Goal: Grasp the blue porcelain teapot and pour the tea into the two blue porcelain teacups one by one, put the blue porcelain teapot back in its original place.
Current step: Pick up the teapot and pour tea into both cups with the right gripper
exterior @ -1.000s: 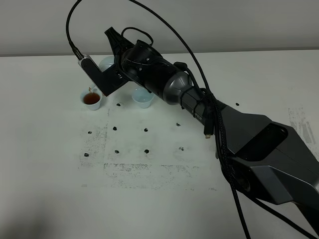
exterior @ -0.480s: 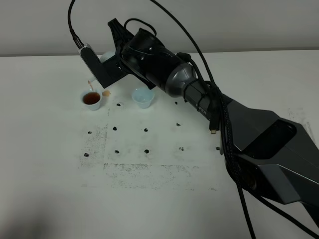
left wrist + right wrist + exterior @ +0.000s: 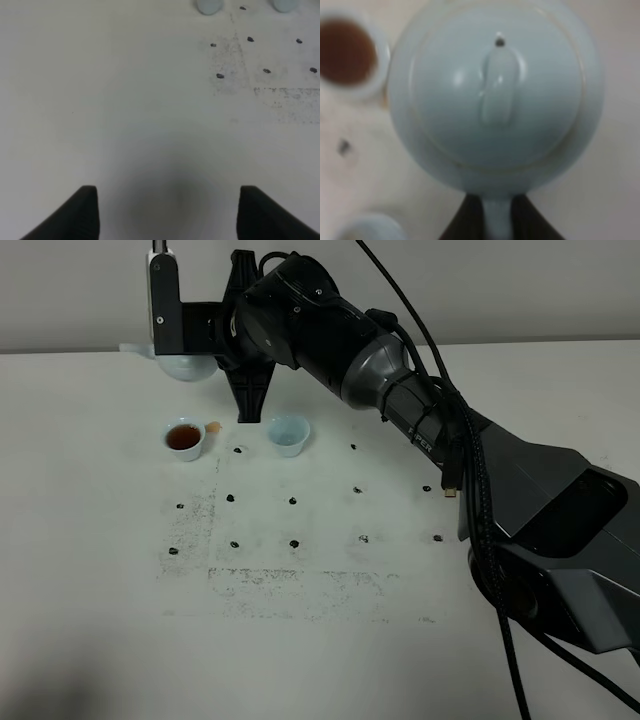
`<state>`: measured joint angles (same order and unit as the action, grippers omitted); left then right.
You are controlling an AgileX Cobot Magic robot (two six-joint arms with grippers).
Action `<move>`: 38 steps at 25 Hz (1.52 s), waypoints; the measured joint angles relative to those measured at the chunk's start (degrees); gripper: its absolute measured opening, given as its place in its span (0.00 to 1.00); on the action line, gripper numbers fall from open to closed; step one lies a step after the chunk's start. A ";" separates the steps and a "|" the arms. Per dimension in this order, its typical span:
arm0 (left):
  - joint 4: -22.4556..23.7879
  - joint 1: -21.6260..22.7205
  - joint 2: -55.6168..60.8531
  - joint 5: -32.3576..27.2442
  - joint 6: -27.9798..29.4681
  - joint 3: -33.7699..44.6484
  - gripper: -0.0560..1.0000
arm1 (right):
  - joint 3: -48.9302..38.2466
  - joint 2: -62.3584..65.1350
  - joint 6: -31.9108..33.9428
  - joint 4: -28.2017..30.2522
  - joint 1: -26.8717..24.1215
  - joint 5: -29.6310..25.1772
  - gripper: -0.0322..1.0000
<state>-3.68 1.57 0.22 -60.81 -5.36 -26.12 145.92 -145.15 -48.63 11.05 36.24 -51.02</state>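
Teapot (image 3: 495,100) clamped in right hand (image 3: 497,222) over spotted white table (image 3: 100,540); left hand (image 3: 170,215) spread

A white table (image 3: 90,570) fills the view, marked with a grid of small black dots (image 3: 293,502). Grey scuffing (image 3: 290,585) spreads just below the dots. Beyond the dots, a plain pale wall (image 3: 520,290) rises. Light is soft and even.

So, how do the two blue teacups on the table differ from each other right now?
Fill: the left teacup holds reddish-brown tea; the right teacup looks empty. Surroundings: a small tan spot lies just beside the left teacup; no such spot shows by the right teacup. Shared: both are small, pale blue, handleless and upright.
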 joint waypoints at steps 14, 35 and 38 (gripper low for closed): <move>0.00 0.00 0.00 0.00 -0.07 0.00 0.62 | 0.00 -0.21 28.60 -5.30 -3.78 0.08 0.11; 0.00 0.00 0.00 0.00 -0.02 0.00 0.62 | 0.00 -8.35 29.01 -11.05 -3.86 5.02 0.11; 0.00 0.00 0.00 0.00 -0.02 0.00 0.62 | 0.00 -9.18 29.00 -11.05 -3.86 4.97 0.11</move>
<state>-3.68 1.57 0.22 -60.81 -5.38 -26.12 145.92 -154.33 -19.63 0.00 32.37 -46.05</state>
